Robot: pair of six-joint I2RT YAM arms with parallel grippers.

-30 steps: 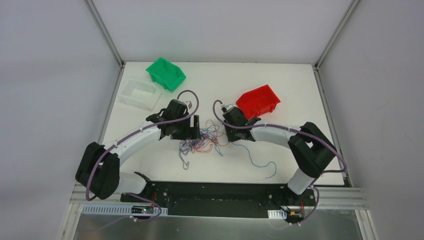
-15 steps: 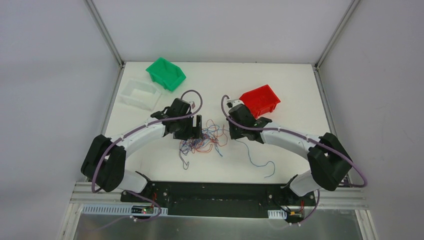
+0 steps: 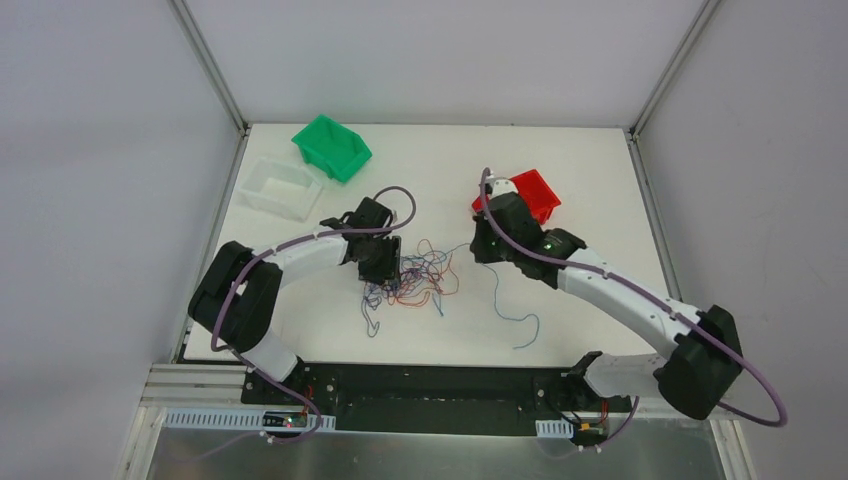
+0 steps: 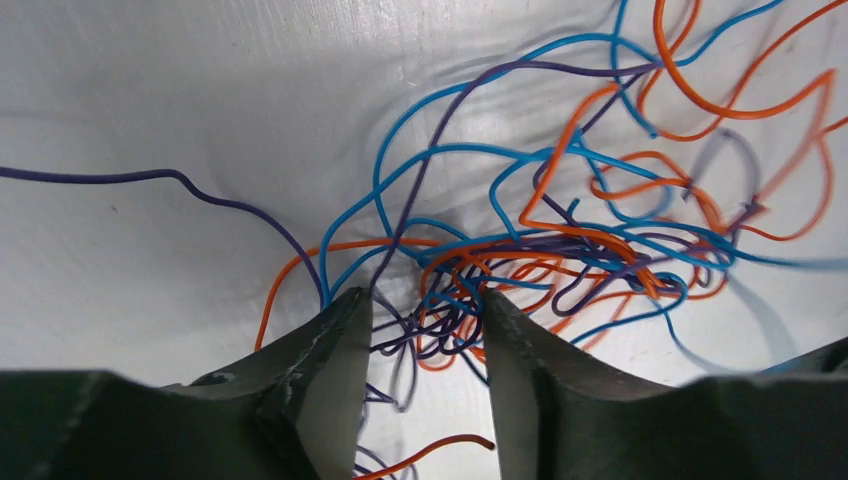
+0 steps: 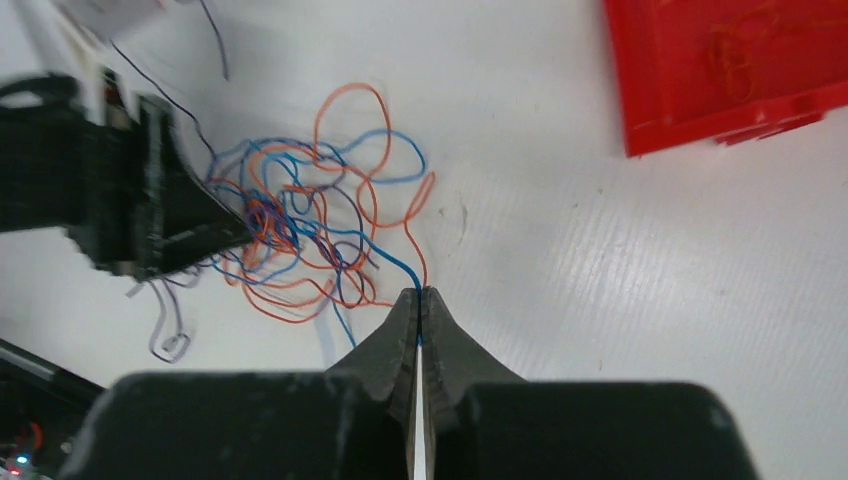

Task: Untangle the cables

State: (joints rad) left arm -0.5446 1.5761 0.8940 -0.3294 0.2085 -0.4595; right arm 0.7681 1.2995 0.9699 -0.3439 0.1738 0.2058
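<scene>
Cables point(image 3: 410, 275) lie in a small knot of blue, orange and purple strands on the white table point(image 3: 580, 160), left of the red bin point(image 3: 530, 195) and a little nearer the arm bases. The right gripper point(image 5: 420, 300), between the knot and the red bin, is pinched tight on one blue strand point(image 5: 385, 262) that runs back into the knot. On the knot's side away from the red bin, the left gripper point(image 4: 425, 320) stands with its jaws parted, its fingers straddling the densest clump without clamping it.

The step appears to be drawing that blue strand free. It likely goes best if the left gripper closes on the clump as an anchor while the right pulls slowly toward the red bin. Watch whether the whole knot drags along. A fast pull could cinch the loops tighter.

The red bin sits just behind the right gripper and limits its travel that way. A green bin point(image 3: 332, 147) and a clear bin point(image 3: 280, 187) stand well left of the red bin, out of the path.
</scene>
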